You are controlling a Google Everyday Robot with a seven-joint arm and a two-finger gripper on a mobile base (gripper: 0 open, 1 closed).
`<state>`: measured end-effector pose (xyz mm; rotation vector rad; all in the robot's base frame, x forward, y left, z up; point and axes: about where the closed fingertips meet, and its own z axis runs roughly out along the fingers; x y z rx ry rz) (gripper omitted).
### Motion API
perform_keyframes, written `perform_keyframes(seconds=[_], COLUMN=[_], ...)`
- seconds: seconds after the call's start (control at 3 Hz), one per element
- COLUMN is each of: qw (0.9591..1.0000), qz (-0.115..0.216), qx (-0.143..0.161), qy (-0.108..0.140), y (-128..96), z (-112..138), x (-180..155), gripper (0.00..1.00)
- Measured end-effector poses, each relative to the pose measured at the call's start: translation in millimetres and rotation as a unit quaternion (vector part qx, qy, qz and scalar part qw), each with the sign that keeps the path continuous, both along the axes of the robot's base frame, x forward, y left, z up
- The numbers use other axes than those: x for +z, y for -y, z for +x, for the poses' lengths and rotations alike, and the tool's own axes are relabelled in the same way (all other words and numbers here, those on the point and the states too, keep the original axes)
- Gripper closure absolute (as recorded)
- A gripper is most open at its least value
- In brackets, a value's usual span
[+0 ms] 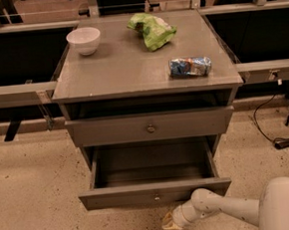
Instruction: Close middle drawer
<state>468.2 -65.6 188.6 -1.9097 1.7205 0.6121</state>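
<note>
The middle drawer [154, 194] is a long shallow grey box. It is pulled out far from the grey cabinet [146, 72], and its inside looks empty. Its narrow front panel has a small brass knob [156, 197] at its centre. My gripper [170, 223] is low, in front of and just below that panel, a little right of the knob. It stands apart from the panel and holds nothing that I can see. My white arm [227, 211] comes in from the lower right.
Above the open drawer is a taller grey drawer front [150, 126] with a like knob, pushed in. On the cabinet top lie a white bowl [83, 40], a green bag [152, 30] and a blue packet [190, 66]. A black cable [279, 139] lies on the floor at the right.
</note>
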Motion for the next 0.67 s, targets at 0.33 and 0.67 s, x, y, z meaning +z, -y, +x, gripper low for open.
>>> perform_keyframes(seconds=[0.33, 0.67], qw=[0.9988, 0.9977], qz=[-0.013, -0.012], qx=[-0.023, -0.027], qy=[-0.04, -0.06], y=[2.2, -6.9], z=[10.3, 37.4], x=[0.7, 3.0], gripper=[1.0, 1.0])
